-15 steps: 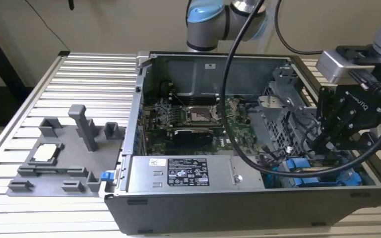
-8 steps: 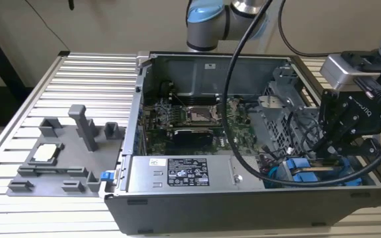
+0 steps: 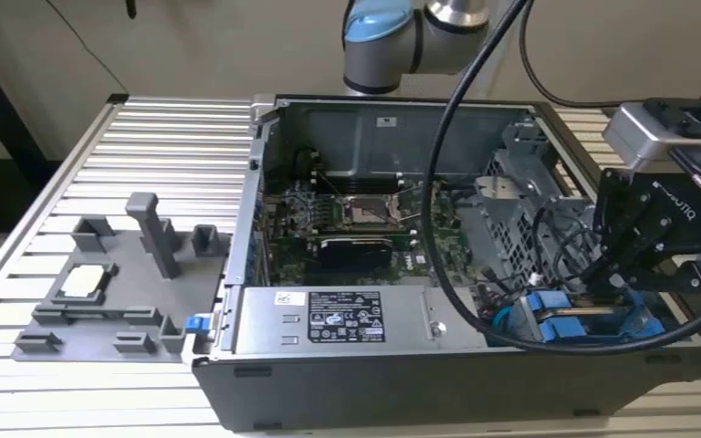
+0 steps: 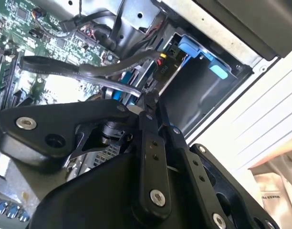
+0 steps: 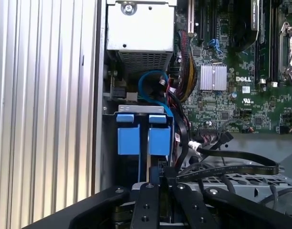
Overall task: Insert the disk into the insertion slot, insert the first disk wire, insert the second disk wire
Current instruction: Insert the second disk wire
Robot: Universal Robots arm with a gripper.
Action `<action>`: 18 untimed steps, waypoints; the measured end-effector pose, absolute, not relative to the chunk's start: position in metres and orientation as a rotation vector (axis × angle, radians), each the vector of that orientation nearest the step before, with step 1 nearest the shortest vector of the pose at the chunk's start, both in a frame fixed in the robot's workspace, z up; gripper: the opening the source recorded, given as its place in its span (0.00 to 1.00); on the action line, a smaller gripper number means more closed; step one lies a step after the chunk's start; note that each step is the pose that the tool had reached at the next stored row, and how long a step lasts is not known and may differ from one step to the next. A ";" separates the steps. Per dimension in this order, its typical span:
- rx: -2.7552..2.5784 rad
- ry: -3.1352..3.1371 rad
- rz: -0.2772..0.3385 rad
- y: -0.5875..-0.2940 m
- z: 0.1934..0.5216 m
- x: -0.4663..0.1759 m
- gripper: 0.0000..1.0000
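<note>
Exterior view, its left to its right. A grey fixture tray [image 3: 95,292] is sitting on the ribbed tabletop [image 3: 156,155], untouched. The open computer case [image 3: 448,401] is lying in the middle, with the power-supply box [image 3: 339,319] along its near wall and the motherboard [image 3: 363,228] behind it.

At the exterior view's right, the gripper [image 3: 606,283] is reaching down into the case corner, over the insertion slot [image 3: 582,324]. The disk [image 5: 143,133] is appearing already seated there: in the first wrist view its blue carrier ends are showing inside the bay.

In the second wrist view the gripper's fingers [image 4: 148,107] are standing nearly together, seemingly pinching a small black connector [image 4: 162,67] on a disk wire [image 4: 79,67]; the contact itself is hidden.

Risk, as judged: loose cables crowding the bay could snag the fingers, or a tilted connector could jam against the port and bend.
</note>
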State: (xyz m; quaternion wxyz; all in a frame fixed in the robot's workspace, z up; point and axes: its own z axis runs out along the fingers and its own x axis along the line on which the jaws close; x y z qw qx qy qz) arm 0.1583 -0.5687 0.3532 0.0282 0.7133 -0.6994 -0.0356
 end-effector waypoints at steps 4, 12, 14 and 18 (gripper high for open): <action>2.206 -2.164 -0.127 -0.569 0.351 0.159 0.16; 2.204 -2.188 -0.151 -0.569 0.347 0.160 0.16; 2.183 -2.210 -0.152 -0.569 0.346 0.160 0.16; 2.148 -2.246 -0.152 -0.569 0.345 0.160 0.16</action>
